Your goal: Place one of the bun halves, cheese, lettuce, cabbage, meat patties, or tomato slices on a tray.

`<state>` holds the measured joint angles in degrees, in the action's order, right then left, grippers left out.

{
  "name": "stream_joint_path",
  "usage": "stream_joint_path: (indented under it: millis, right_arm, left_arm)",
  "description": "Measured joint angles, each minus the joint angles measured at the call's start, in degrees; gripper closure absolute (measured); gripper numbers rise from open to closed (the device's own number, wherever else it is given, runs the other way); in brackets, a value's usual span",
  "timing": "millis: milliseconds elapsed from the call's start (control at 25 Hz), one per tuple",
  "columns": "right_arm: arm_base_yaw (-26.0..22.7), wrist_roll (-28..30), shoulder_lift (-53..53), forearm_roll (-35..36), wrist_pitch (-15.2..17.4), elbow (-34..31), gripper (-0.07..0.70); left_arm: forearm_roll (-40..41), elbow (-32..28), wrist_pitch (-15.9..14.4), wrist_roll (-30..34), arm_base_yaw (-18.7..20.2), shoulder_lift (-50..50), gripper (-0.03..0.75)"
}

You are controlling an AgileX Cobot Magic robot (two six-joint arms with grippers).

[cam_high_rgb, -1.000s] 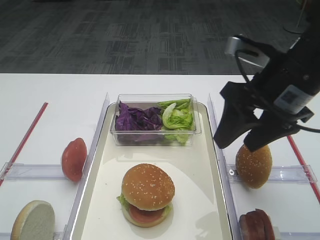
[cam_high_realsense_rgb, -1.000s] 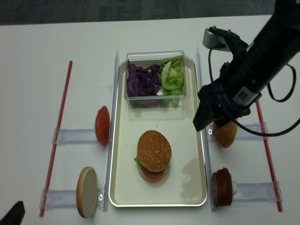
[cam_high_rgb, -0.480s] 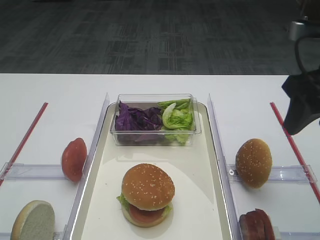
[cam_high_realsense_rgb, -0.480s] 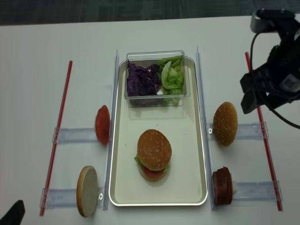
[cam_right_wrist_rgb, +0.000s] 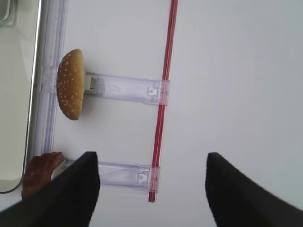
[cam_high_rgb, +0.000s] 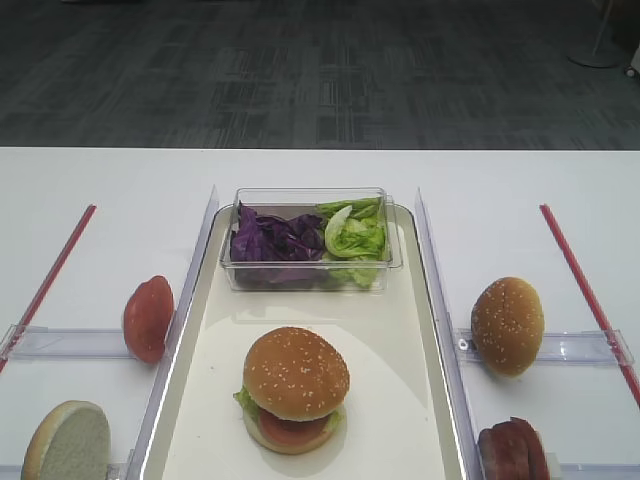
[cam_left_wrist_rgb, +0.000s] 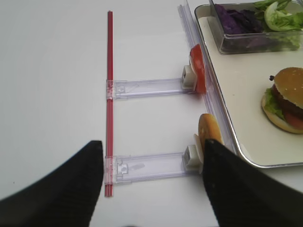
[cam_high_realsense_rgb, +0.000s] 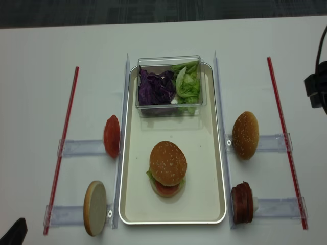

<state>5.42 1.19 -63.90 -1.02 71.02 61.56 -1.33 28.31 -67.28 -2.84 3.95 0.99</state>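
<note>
A white surface point(cam_high_realsense_rgb: 168, 35) is viewed from above; a long cream tray point(cam_high_realsense_rgb: 134, 201) lies at its centre; a clear tub point(cam_high_realsense_rgb: 170, 104) stands at the tray's far end, with purple cabbage point(cam_high_realsense_rgb: 156, 87) on its left side and green lettuce point(cam_high_realsense_rgb: 188, 84) on its right; an assembled burger is seated on the tray, topped by a seeded bun top point(cam_high_realsense_rgb: 168, 163); its twin, the second seeded bun top point(cam_high_realsense_rgb: 245, 135), is propped on edge in a clear holder just beside the tray's right rail; meat patties point(cam_high_realsense_rgb: 242, 203) are stacked on edge nearer the camera on that side; a tomato slice point(cam_high_realsense_rgb: 111, 136) and a pale bun half point(cam_high_realsense_rgb: 95, 207) are stood on edge to the left of the tray.

The right claw point(cam_right_wrist_rgb: 151, 187) is seen from its wrist camera with both fingers spread wide and nothing between them; it is poised above bare surface, well apart from the propped bun; the left claw point(cam_left_wrist_rgb: 151, 177) is likewise spread with nothing held, near the pale bun half.

Risks are judged as follows: an upright piece could be tipped from its holder by a glancing finger; the finished burger could be knocked askew by a low pass over the tray; the tub could be nudged.
</note>
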Motion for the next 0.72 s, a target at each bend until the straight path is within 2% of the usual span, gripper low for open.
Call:
stream_joint_path:
  millis: [720]
  right_arm:
    - [-0.04,-5.54,21.19,-1.00,1.42,0.00,0.127]
  left_arm:
    - [0.00,0.00,0.00,0.00,0.00,0.00,0.283]
